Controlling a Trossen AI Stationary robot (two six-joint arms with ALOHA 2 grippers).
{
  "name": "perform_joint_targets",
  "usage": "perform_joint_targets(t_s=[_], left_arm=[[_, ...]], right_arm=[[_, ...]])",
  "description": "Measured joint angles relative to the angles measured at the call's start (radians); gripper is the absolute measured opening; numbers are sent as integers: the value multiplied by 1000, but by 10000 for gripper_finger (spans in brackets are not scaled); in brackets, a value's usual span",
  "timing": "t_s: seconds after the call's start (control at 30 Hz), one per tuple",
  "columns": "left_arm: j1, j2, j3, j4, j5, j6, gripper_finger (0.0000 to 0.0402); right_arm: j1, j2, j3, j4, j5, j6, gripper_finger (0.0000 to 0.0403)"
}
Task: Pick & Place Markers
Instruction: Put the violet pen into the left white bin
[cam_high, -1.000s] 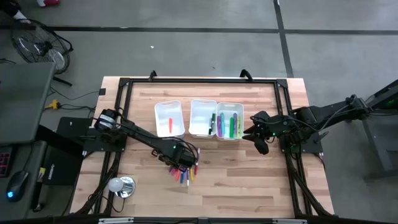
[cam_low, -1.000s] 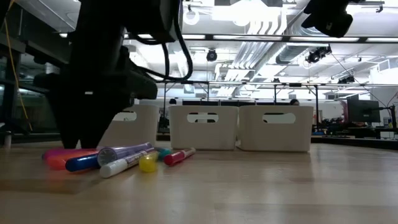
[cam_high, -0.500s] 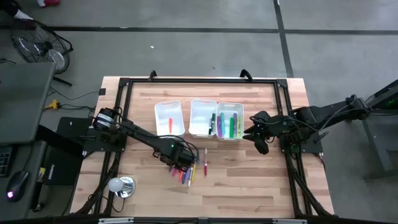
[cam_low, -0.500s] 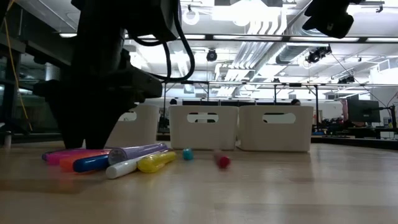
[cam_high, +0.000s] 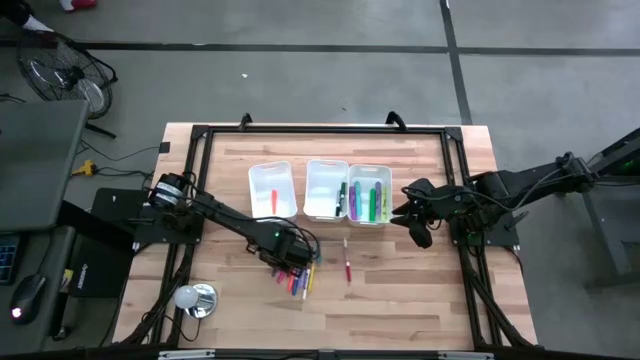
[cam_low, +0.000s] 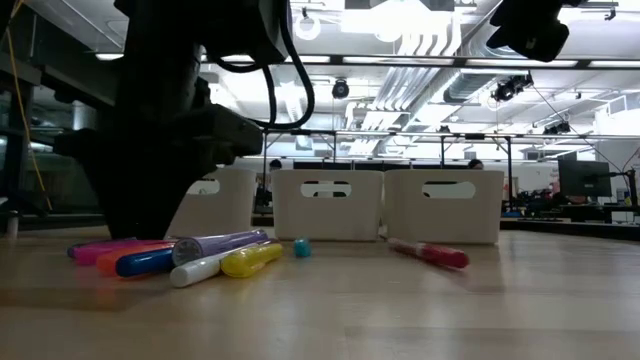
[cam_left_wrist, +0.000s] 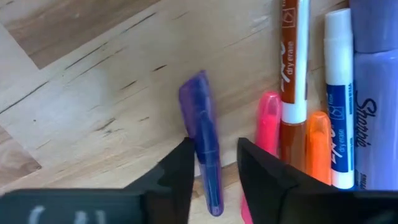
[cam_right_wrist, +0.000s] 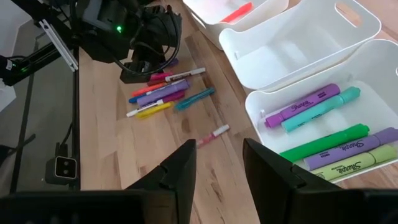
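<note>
A heap of markers (cam_high: 297, 277) lies on the wood near the table's front left; the low view shows pink, blue, purple, white and yellow ones (cam_low: 190, 258). My left gripper (cam_high: 288, 256) points straight down over the heap. In its wrist view its fingers (cam_left_wrist: 216, 148) stand open on either side of a purple marker (cam_left_wrist: 202, 118) that lies flat beside pink, orange and brown ones. A red marker (cam_high: 347, 268) lies alone to the heap's right. My right gripper (cam_high: 410, 215) hangs open and empty beside the right bin (cam_high: 368, 193). My left gripper has the purple marker's lower half (cam_left_wrist: 210, 180) between its two fingers, which come from above and lie across it. The marker lies flat on the table. One finger (cam_left_wrist: 181, 168) stands right against it; whether either finger touches it, I cannot tell.
Three white bins stand in a row at the far middle: the left bin (cam_high: 272, 190) holds an orange marker, the middle bin (cam_high: 325, 188) one at its right wall, the right bin several. A round silver thing (cam_high: 195, 298) lies front left. Bare wood lies front right.
The red marker has rolled out of the heap toward the table's right and now lies alone, clear of the others. The yellow marker has swung round at the heap's edge, and a teal one has shifted a little. My left gripper has stayed over the heap.
</note>
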Motion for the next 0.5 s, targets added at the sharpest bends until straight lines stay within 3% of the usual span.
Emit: perform_joint_targets(t_s=[0.3, 0.5], left_arm=[[-24, 58, 3, 8, 21, -3, 38], [-38, 62, 3, 9, 2, -10, 33]], right_arm=[[0, 0, 0, -1, -17, 0, 122], [4, 0, 0, -3, -25, 1, 122]])
